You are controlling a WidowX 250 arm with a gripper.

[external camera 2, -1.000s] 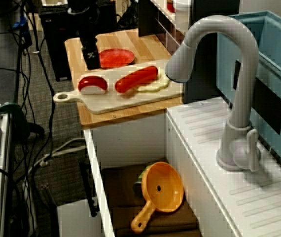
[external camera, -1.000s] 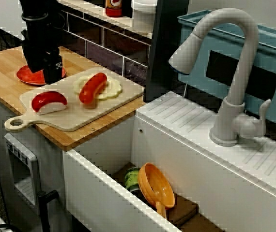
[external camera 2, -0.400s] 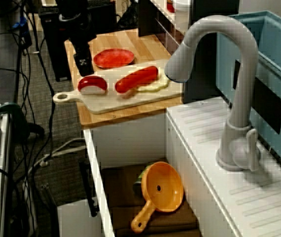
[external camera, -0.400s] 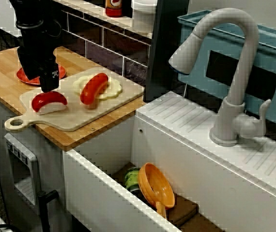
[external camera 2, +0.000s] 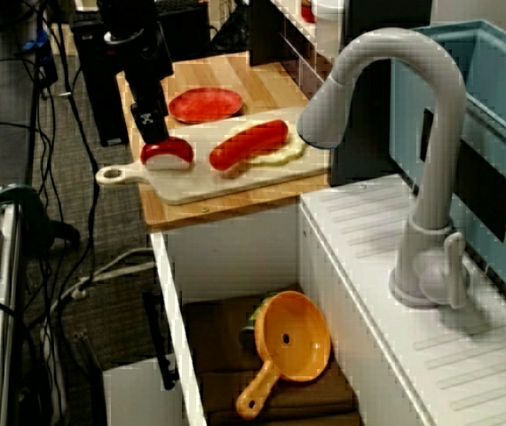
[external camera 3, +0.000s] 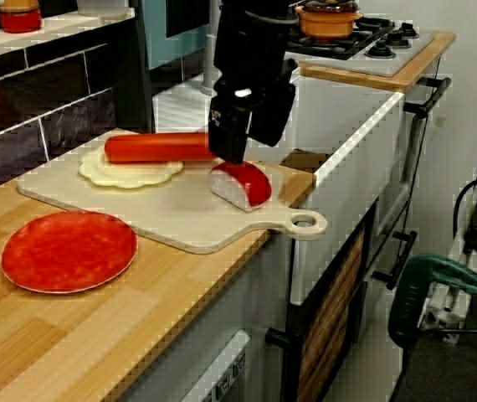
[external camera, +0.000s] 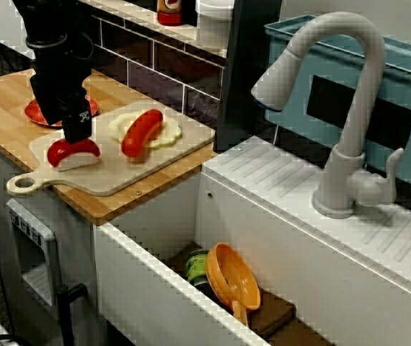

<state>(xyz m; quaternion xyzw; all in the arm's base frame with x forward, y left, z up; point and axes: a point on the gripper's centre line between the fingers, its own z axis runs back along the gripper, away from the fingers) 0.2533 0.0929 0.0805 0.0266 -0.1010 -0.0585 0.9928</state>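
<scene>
A light wooden counter (external camera: pixel 3 108) fills the left of the view across the sink. A deep white sink basin (external camera: pixel 140 288) takes the lower middle, and a tall grey curved tap (external camera: pixel 350 108) stands at the right. On the counter lies a pale cutting board with a looped handle (external camera: pixel 119 173), set slantwise with the handle towards the lower left corner. That probably keeps its flat face open to an arm working from above.

Behind the board, at the left edge, sits a flat round red plate (external camera: pixel 36 112), half hidden by the arm. A long red sausage (external camera: pixel 140 132) rests on a pale yellow wavy-edged disc (external camera: pixel 166 133) at the board's far end; the disc likely stops it rolling. An orange plastic strainer (external camera: pixel 234 277) leans against a green can (external camera: pixel 197 267) at the bottom of the basin, well apart from the rest.

The small red-topped white block of toy food (external camera: pixel 74 153) sits flat on its white base at the handle end of the board, left of centre in this view. It is upright and just beside the sausage.

The black gripper (external camera: pixel 76 133) hangs straight down over it, tip at the red top. In the view from the counter side the gripper (external camera 3: pixel 232 157) looks to be touching the block (external camera 3: pixel 243 186). Its jaws stand apart, as the view from the counter side shows
</scene>
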